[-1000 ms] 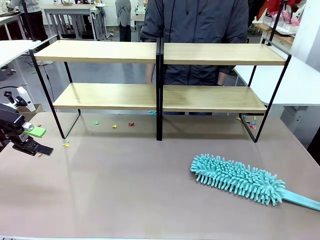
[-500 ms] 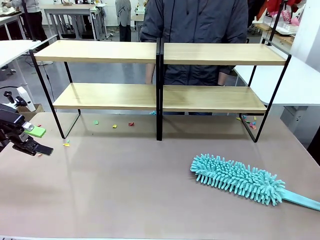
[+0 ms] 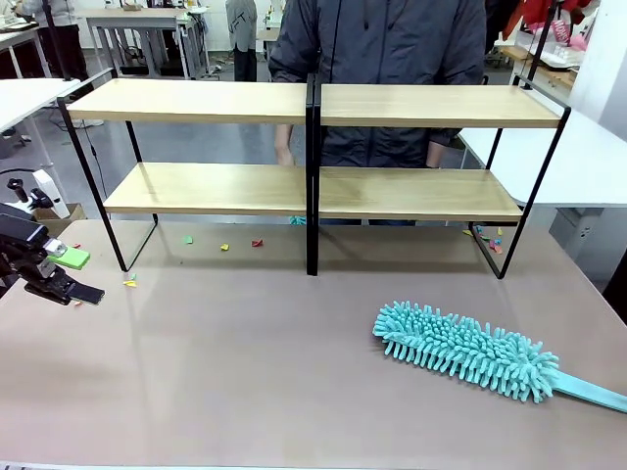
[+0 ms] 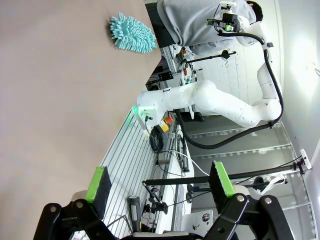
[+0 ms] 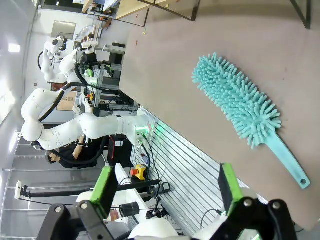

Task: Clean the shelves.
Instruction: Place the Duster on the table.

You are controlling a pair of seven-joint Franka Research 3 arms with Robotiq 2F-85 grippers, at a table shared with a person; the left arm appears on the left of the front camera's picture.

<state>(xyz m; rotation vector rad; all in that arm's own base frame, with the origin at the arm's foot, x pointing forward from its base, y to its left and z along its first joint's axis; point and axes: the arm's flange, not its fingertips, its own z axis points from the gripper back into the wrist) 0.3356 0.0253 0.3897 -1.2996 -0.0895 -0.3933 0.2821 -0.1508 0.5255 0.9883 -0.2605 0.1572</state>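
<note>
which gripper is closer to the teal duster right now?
Right, probably. The right gripper looks down on the teal duster from close by, jaws open. The left gripper hangs at the table's far left edge, the duster lying across the table near the right.

We see the duster's handle (image 3: 593, 394) cut off by the right edge, and the left gripper (image 3: 61, 274) partly cropped at the left edge. The small coloured scraps (image 3: 223, 246) under the shelves (image 3: 304, 191) are too small for us to identify.

White arms; black tool (image 4: 160, 187) with green pads (image 4: 93, 183).
</note>
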